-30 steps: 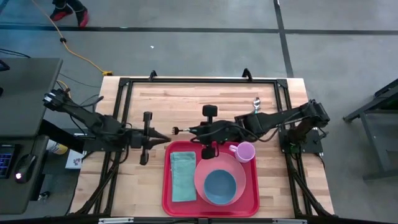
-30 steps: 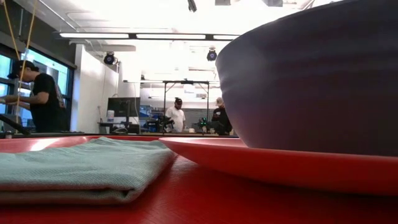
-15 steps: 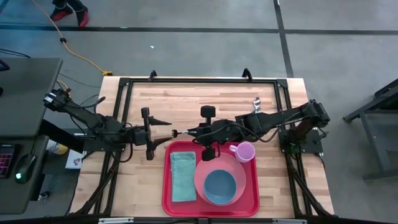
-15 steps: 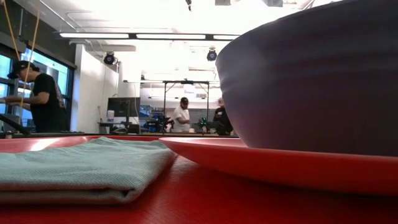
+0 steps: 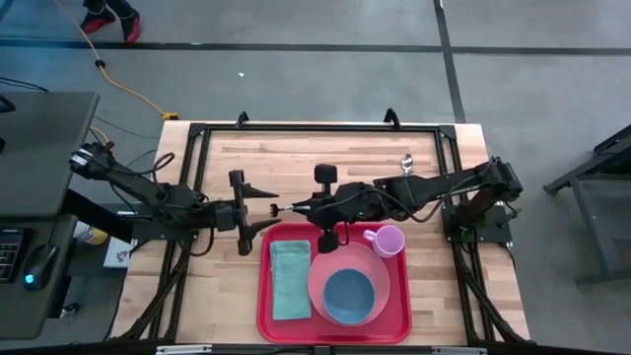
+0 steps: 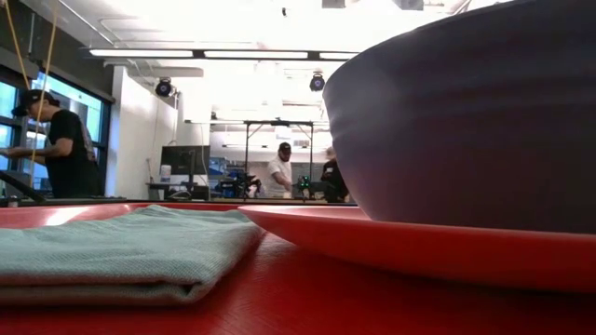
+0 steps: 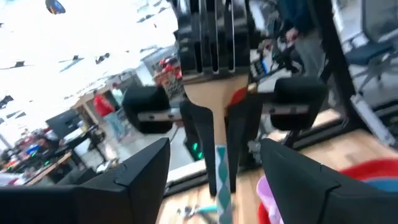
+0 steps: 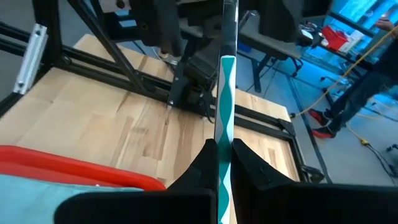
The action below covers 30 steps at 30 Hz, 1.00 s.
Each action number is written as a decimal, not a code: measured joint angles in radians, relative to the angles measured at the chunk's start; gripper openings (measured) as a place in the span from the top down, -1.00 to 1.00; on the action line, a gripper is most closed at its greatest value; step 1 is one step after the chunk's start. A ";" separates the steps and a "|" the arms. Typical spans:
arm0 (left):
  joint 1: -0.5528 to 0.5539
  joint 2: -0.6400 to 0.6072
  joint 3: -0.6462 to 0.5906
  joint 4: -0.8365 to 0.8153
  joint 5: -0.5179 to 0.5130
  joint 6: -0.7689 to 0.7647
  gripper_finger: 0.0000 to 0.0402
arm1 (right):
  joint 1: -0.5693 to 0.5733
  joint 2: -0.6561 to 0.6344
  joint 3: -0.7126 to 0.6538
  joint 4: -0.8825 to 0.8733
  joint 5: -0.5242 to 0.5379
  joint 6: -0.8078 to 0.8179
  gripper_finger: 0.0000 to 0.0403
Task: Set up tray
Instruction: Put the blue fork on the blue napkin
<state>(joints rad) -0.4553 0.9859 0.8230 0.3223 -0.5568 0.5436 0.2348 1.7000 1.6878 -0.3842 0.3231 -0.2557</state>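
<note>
Wooden table [image 5: 296, 158] up top, left gripper [image 5: 258, 204] now spread wide and empty after being pinched shut a second ago, right gripper [image 5: 292, 208] clamped on a teal-patterned utensil [image 8: 225, 93], red tray [image 5: 333, 330] lengthwise toward the table's front edge.

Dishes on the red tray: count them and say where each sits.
3. A pink plate at the tray's near right, a blue bowl on that plate, a purple cup at the far right corner. None looks hidden.
</note>
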 joint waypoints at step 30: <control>0.053 0.028 0.001 -0.092 -0.402 -0.028 -0.24 | -0.053 0.000 0.000 -0.042 0.033 0.005 1.00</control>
<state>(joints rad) -0.4026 1.0136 0.8238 0.2299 -0.9588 0.5156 0.1819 1.7000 1.6878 -0.4261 0.3557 -0.2508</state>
